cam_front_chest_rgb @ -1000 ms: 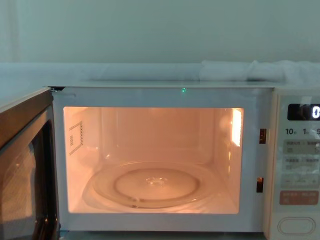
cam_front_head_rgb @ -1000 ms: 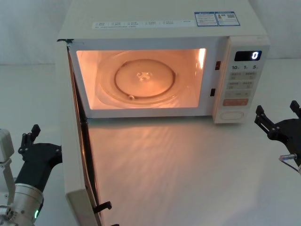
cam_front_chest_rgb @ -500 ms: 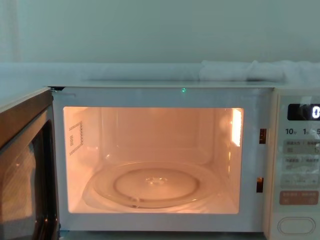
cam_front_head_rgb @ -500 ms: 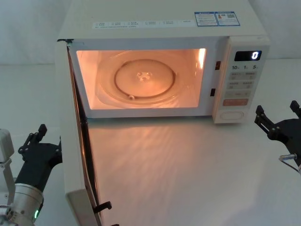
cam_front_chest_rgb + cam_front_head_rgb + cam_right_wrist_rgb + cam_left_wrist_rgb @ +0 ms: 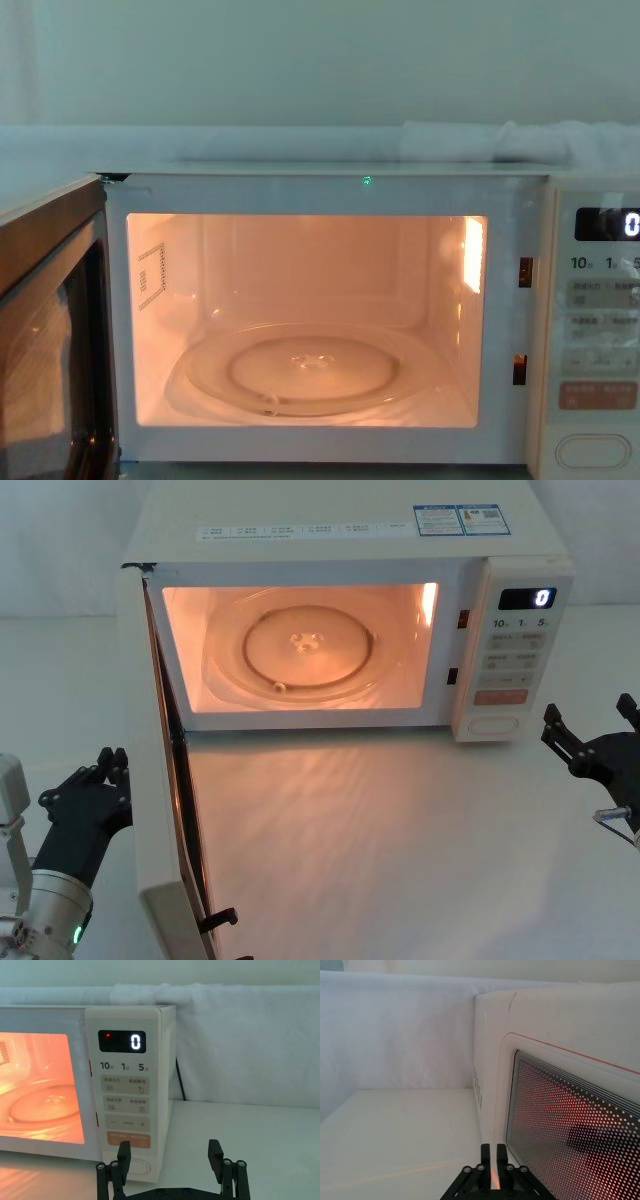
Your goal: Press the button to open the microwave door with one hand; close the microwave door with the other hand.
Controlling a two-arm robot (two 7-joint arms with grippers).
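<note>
Now the door [image 5: 150, 780] is standing wide open, swung out toward the robot from its hinge at the oven's left edge, cavity lit. The left gripper [image 5: 100, 780] is sitting just outside the door's outer face with fingers pinched together (so a push rightward should swing it shut). The right gripper [image 5: 590, 735], spread open, is waiting near the button [image 5: 497, 723]

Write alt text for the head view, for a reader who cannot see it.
A microwave stands with its door swung wide open and its inside lit orange. The left gripper, jaws shut, sits by the door's outer face; the right gripper, jaws open, waits near the button.
</note>
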